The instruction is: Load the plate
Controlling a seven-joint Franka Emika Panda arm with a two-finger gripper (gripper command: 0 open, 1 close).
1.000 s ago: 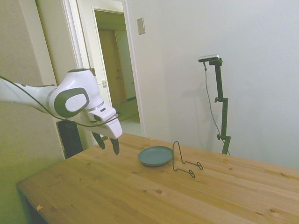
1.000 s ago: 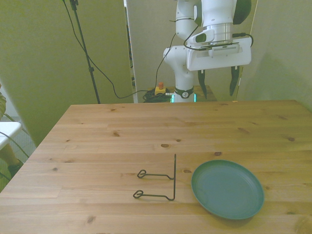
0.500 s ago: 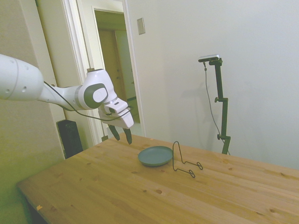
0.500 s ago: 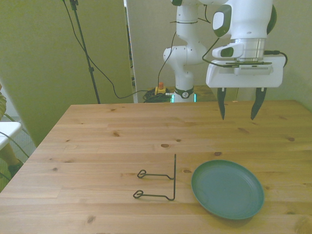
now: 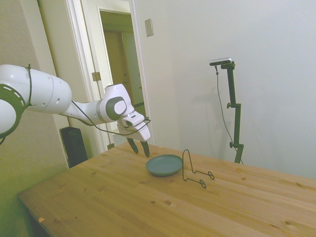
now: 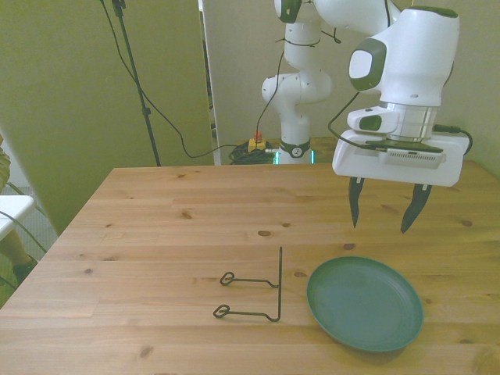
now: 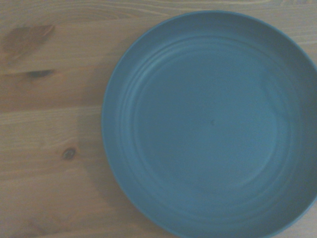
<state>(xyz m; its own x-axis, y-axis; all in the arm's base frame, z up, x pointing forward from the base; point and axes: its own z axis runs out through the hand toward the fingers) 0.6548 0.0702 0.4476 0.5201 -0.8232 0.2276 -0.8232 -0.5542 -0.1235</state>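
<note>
Plate flat on the table, claw spread wide above its far edge

The plate [image 6: 365,303] lies flat and empty on the wooden table [image 6: 156,226], just beside the black wire stand [image 6: 254,293], which sits at its 9 o'clock in the front view. The gripper [image 6: 383,216] hangs at the plate's 12 o'clock, clear of the rim, fingers wide apart and holding nothing. The wrist view shows the plate [image 7: 210,124] filling most of the frame. To do this step well, I judge the claw should come down over one rim edge, one finger inside and one outside, and close there. A flat plate gives no other hold. Approach from the side away from the stand so the wire is not knocked.
</note>
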